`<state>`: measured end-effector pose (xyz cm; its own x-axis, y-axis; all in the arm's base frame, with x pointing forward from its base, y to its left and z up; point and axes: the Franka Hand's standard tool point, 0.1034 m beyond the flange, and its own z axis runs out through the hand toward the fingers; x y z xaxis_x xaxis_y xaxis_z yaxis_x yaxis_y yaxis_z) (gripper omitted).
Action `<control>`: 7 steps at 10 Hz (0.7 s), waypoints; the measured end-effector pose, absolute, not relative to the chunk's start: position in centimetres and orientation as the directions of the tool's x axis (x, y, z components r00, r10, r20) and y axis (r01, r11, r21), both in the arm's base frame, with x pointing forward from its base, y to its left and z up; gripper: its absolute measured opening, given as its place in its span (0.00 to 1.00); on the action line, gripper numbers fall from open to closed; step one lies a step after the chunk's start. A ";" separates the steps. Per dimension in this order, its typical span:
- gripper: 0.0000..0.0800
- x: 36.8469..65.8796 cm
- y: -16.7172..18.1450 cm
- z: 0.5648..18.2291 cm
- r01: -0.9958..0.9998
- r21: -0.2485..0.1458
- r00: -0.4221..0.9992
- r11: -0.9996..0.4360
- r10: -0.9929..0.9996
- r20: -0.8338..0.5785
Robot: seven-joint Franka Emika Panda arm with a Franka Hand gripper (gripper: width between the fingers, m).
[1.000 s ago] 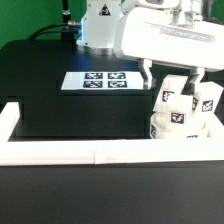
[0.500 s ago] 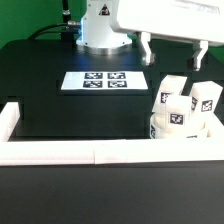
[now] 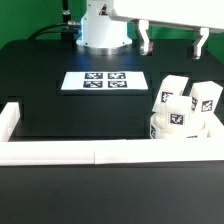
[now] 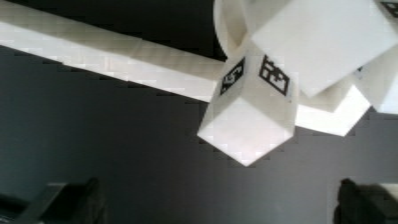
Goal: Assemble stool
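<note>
Three legs stand upright on the seat, which sits on the black counter at the exterior view's right, just behind the rail. We judge the stool to be essentially assembled: all the legs we can count are up in place, and no loose part lies elsewhere. Whether each leg is fully seated in its socket we cannot tell; a final tightening or check may be all that is left. Our fingers hang spread and empty, well above the stool, holding nothing. We count one seat, three legs, one rail and one marker board with four tags.
</note>
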<state>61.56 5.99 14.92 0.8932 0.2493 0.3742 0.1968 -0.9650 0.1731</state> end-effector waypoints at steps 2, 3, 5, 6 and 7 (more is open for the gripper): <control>0.81 61.2 5.3 14.7 0.169 0.137 0.923 -0.976 0.205 0.325; 0.81 61.0 5.4 14.9 0.155 0.098 0.949 -0.983 0.175 0.263; 0.81 61.3 5.3 16.0 0.132 0.017 0.972 -0.991 0.133 0.196; 0.81 60.9 5.7 16.0 0.139 0.000 0.983 -0.990 0.138 0.124; 0.81 60.5 6.2 15.9 0.147 -0.004 0.989 -0.989 0.147 0.032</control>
<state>60.52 6.18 15.88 0.9887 0.1466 0.0323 0.1468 -0.9892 -0.0044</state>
